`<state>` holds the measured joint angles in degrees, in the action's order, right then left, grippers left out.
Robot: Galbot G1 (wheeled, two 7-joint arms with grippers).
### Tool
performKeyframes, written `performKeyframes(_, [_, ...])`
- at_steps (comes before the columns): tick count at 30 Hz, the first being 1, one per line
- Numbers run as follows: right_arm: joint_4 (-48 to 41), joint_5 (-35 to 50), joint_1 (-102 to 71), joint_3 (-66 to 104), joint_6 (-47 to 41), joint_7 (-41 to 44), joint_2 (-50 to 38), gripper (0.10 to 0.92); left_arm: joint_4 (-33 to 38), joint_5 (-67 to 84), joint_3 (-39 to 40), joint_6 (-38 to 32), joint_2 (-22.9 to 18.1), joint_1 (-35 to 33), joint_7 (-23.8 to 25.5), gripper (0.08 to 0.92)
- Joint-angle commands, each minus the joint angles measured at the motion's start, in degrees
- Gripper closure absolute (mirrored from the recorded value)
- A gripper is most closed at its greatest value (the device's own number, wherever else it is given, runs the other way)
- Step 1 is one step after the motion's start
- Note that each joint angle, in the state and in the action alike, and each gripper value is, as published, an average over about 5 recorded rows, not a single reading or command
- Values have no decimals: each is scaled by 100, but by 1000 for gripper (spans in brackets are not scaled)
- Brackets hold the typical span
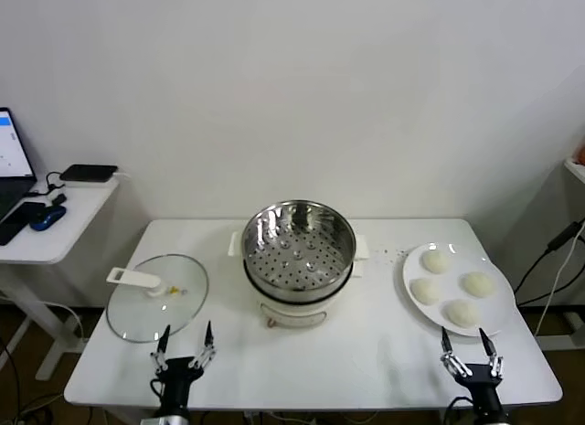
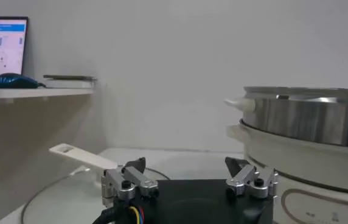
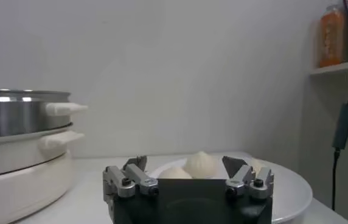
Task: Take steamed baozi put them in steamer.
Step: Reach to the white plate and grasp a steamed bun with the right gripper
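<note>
While the steamer (image 1: 299, 253) sits mid-table in the head view, its perforated basket bare, four steamed baozi (image 1: 453, 286) rest on a white plate (image 1: 413, 292) to its right. The glass lid (image 1: 156, 297) lies flat to its left. Both arms wait at the near edge: left gripper (image 1: 184, 348) by the lid, right gripper (image 1: 469, 350) just before the plate.

From the left wrist, the left gripper (image 2: 186, 170) is spread, grasping nothing (steamer (image 2: 308, 140) beside it).

From the right wrist, the right gripper (image 3: 185, 170) is likewise released, with baozi (image 3: 201, 164) beyond it.
</note>
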<state>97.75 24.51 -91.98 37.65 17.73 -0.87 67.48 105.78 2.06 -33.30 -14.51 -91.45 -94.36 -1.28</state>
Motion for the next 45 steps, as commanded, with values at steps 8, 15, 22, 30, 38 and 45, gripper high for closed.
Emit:
performKeyframes(8, [357,-248,2012,185,-3932,-65,-1435,203,-13,-33,59,-58,2,52,28,177])
performKeyframes(15, [102,-1761,3059,-912,-5484,1326,-2803,203,-27,-90,65,-167,23,83,61,177])
performKeyframes(22, [-356,-2804,4238,-2095,-5448,3090,-3878,203,-94,-164,64,-299,88,87,112,177])
performKeyframes(30, [-1790,-3218,7123,-5228,-3867,4847,-4583,203,-221,-399,131,-455,149,130,230,177])
performKeyframes(38, [-3292,-3271,9816,-8200,-2269,6167,-3795,203,-279,-479,175,-511,150,124,265,177])
performKeyframes(45, [-4908,-3395,10478,-8875,-1236,6671,-2704,203,-289,-527,86,-552,157,87,273,177])
